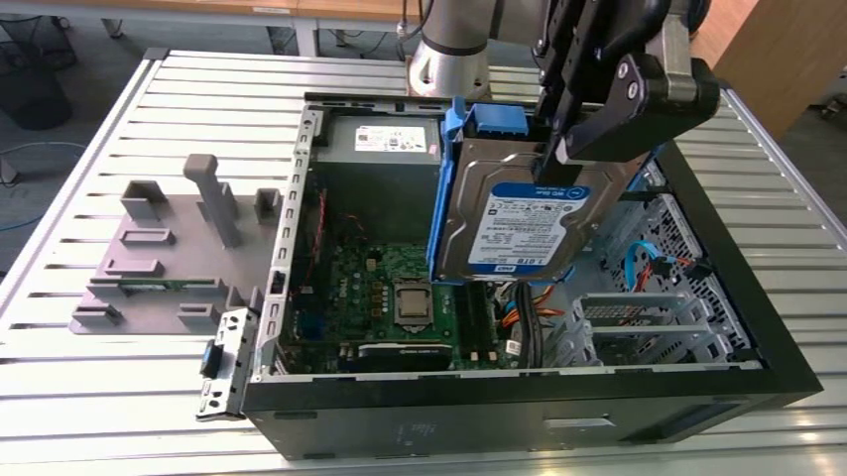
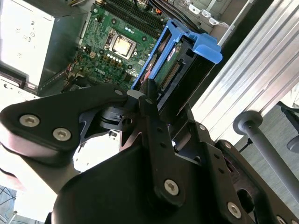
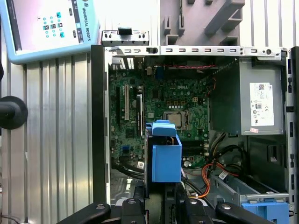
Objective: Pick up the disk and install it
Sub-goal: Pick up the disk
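While the one disk [image 1: 510, 213] is hanging above the open computer case [image 1: 530, 402] in the exterior view, the single gripper [image 1: 562, 149] is pinching it by its upper end, and one black finger is lying across the labelled face. The disk is standing on edge inside its blue carrier, clear of everything in the case. Beneath it, one motherboard [image 1: 377, 288] is lying flat. One grey power supply [image 1: 384, 139] is sitting at the far end, and one silver drive cage [image 1: 636, 317] is sitting toward the exterior view's right. One grey fixture plate [image 1: 159, 258] is resting on the slatted bench [image 1: 79, 397], beside the case at the exterior view's left.

In the second wrist view, the disk [image 2: 175, 70] is jutting out from between the jaws, which are clamping it from both sides. The motherboard is lying beyond it.

In the first wrist view, the disk [image 3: 166, 151] is showing edge-on between the jaws, hovering over the motherboard. One bare blue bracket [image 3: 264, 210] is sitting inside the case, and one teach pendant [image 3: 46, 28] is lying on the bench beside the case.
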`<state>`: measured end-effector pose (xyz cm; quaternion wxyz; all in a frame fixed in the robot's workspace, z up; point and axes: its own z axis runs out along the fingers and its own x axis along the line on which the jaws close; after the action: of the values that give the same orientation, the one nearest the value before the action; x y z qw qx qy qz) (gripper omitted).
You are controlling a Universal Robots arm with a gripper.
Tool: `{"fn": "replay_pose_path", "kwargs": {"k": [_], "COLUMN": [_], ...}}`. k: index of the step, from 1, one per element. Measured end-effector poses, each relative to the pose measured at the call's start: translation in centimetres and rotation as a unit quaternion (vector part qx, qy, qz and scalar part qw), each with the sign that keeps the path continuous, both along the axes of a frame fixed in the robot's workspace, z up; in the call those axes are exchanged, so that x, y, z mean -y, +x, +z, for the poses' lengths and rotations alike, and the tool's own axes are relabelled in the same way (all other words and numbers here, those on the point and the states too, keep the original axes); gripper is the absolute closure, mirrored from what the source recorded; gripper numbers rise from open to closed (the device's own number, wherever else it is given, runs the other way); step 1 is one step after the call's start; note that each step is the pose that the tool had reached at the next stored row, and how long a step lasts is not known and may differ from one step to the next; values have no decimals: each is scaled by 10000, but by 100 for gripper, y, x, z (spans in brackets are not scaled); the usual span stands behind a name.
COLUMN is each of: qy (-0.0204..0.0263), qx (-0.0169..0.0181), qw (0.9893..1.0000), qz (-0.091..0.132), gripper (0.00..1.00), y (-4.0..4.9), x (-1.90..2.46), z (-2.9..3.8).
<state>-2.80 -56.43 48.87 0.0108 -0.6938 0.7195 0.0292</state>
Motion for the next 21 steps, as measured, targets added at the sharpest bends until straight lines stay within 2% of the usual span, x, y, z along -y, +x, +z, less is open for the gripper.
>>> {"fn": "replay_pose_path", "kwargs": {"k": [9,17,21], "qy": [0,0,2], "qx": [0,0,0], "qw": [10000,10000,10000], "qz": [1,0,0], "gripper": [65,65,65], "y": [9,141,149], "x": [1,1,2], "z": [-1,-4,-4]}}
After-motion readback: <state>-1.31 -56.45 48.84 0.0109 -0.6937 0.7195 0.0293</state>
